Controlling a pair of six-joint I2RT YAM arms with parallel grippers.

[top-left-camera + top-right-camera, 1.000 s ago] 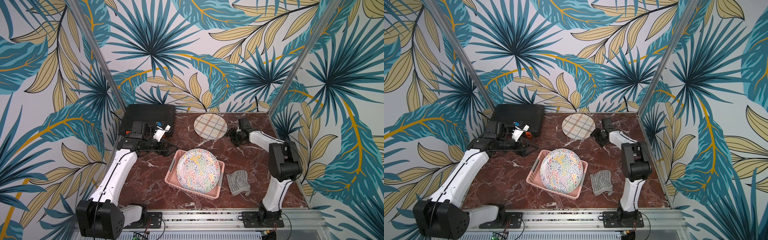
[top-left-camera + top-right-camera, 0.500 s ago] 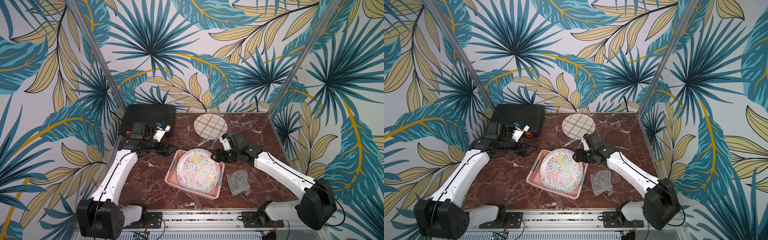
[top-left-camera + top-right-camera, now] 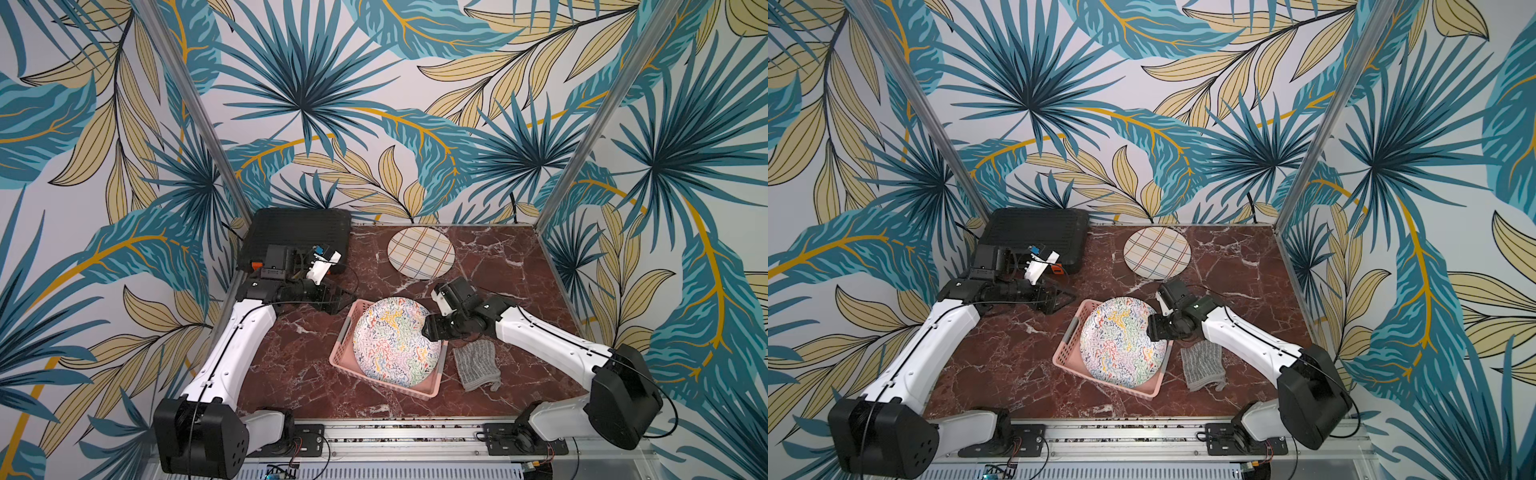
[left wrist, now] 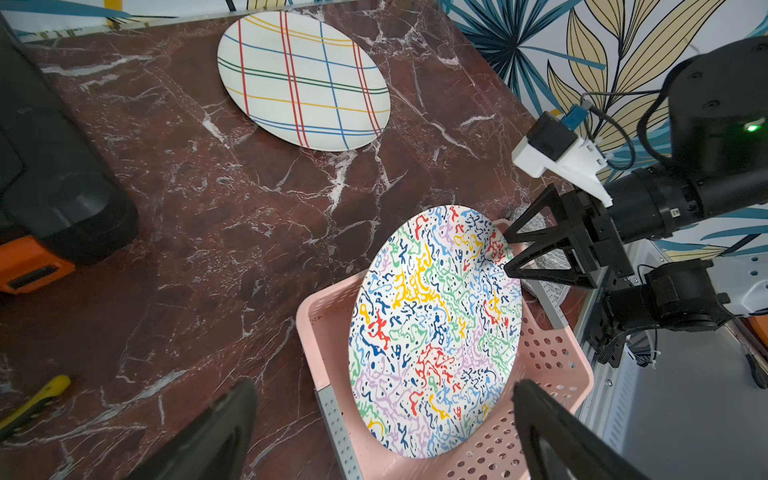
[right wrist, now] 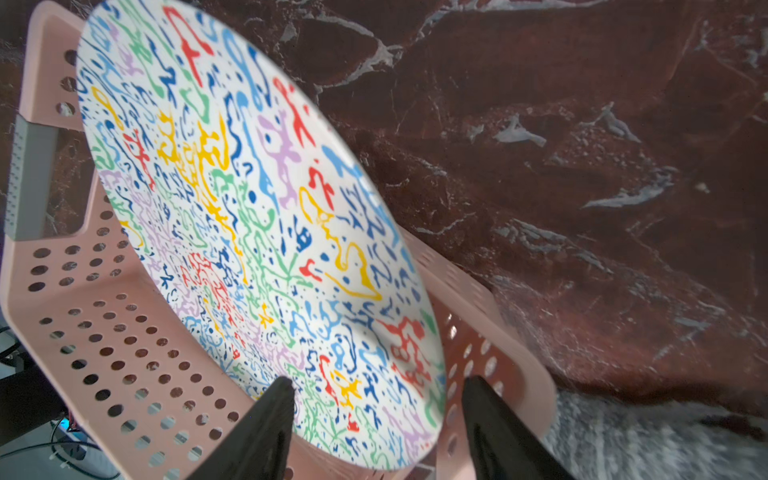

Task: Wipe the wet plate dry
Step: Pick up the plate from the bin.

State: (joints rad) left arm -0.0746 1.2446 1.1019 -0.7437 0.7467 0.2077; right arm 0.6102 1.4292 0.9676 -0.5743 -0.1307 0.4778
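Swung in, right jaws straddle plate (image 3: 395, 340) rim, open; left jaws open; cloth (image 3: 476, 365) beside basket (image 3: 415, 390).

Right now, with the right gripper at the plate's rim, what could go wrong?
1. The plate leans tilted in the basket, and the right gripper straddles only its rim, jaws open: a shallow pinch may let it slip or swing.
2. Nothing visibly holds the basket down; pulling the plate might drag or tip it.
3. The cloth lies beside the basket, close under the right arm, which could snag it.
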